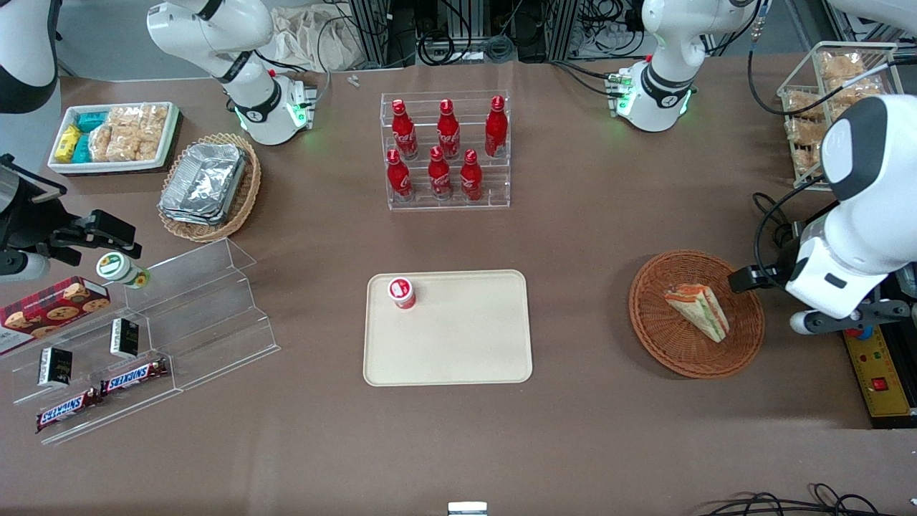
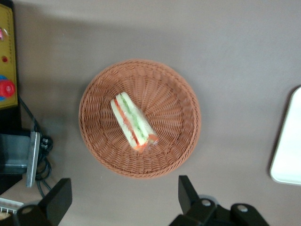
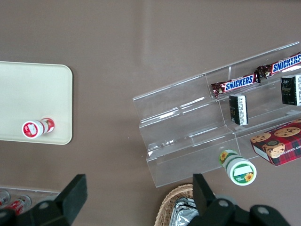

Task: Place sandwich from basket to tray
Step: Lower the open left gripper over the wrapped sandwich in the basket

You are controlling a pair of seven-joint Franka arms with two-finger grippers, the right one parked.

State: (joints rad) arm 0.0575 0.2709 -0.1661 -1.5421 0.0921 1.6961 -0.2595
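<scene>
One sandwich [image 1: 697, 311] in basket [image 1: 659, 337]; gripper [image 2: 124, 200] above, jaws apart.

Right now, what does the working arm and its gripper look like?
The left arm has glossy white shells with a dark grey joint band, black cables trailing beside it and a green light ring at its base. The gripper, above the basket, has black blocky jaws, spread open.

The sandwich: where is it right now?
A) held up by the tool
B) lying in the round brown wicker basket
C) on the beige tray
B: the sandwich lies in the wicker basket, while the open tool hovers above it, empty, and the beige tray holds only a small red cup.
</scene>
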